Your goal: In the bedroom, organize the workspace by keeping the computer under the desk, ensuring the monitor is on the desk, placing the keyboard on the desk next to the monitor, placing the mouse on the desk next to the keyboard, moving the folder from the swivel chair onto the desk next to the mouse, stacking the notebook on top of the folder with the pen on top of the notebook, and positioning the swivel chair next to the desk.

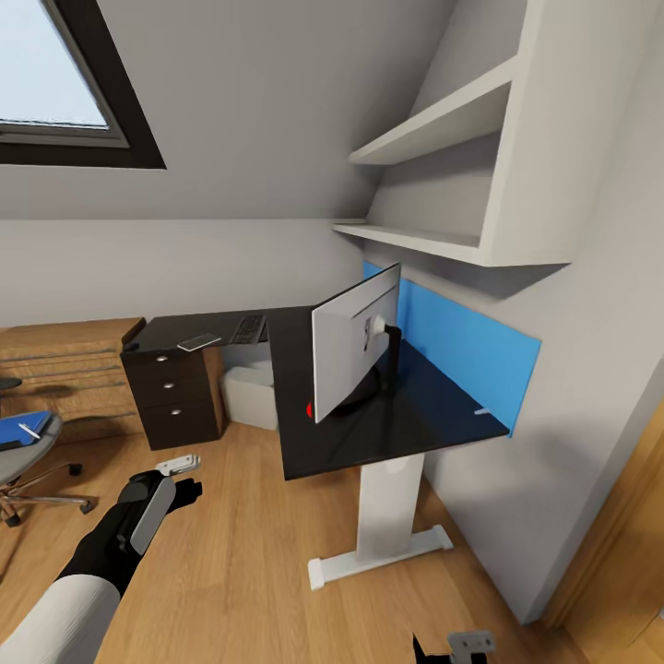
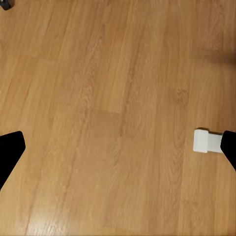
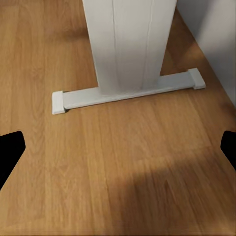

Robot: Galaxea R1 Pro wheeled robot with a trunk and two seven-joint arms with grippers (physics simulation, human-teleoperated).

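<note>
Landmark: long black L-shaped desk (image 1: 369, 415). Well left of it, grey swivel chair (image 1: 23, 452) carries bright blue flat folder (image 1: 23, 429), a thin white pen (image 1: 29, 431) lying on it. Left gripper (image 1: 180, 464) hangs over light wood floor (image 1: 231, 553) short of the desk's dark drawers (image 1: 171, 392), fingers (image 2: 10, 150) spread wide, empty. On the desk: small white-grey notebook (image 1: 198, 342), slim dark keyboard (image 1: 247, 329), wide monitor (image 1: 355, 341) showing its pale back. Boxy white computer (image 1: 251, 395) sits underneath. Right gripper (image 1: 452, 646) near white pedestal leg (image 3: 129, 44), fingers (image 3: 9, 150) wide apart, empty.
</note>
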